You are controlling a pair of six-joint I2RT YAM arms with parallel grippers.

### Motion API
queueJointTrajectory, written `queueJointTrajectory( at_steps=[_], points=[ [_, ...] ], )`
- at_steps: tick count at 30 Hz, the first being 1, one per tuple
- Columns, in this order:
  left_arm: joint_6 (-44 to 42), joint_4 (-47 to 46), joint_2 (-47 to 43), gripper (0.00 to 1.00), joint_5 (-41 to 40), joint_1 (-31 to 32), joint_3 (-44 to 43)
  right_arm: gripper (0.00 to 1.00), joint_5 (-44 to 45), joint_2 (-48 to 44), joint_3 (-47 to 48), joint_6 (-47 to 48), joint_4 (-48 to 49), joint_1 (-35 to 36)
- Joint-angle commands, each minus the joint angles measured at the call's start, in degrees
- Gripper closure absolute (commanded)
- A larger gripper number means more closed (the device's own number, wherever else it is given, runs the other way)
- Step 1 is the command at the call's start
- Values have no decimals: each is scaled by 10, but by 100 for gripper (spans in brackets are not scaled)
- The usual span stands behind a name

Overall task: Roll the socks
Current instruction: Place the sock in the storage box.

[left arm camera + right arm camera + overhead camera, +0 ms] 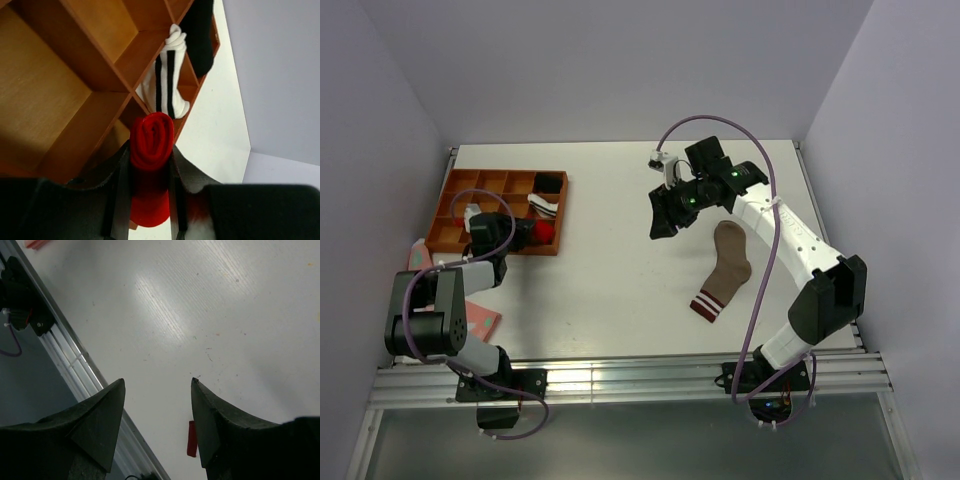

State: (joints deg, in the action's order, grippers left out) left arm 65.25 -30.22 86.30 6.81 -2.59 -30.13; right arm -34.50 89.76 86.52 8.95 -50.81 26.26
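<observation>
White table (620, 290): left tool (150, 160) clamps rolled red sock (151, 135); right tool (157, 382) gapes (tan sock (730, 262) flat).

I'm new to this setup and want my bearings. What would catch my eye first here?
First, the bright red sock, rolled tight and clamped in the left tool at the near right corner of the wooden tray. Next, the tan sock, lying flat and unrolled on the table right of centre. The right tool hangs open and empty in the air beside it.
</observation>
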Motion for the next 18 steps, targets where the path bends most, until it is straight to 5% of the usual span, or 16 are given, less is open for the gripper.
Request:
queueJointTrajectory(
  at_steps=[1,18],
  points=[
    [1,11,8,100,-2,0,-19,38,-4,-23,-8,9,20,-6],
    [-21,280,97,100,-93,39,-173,38,-8,-28,-21,10,24,-5]
  ],
)
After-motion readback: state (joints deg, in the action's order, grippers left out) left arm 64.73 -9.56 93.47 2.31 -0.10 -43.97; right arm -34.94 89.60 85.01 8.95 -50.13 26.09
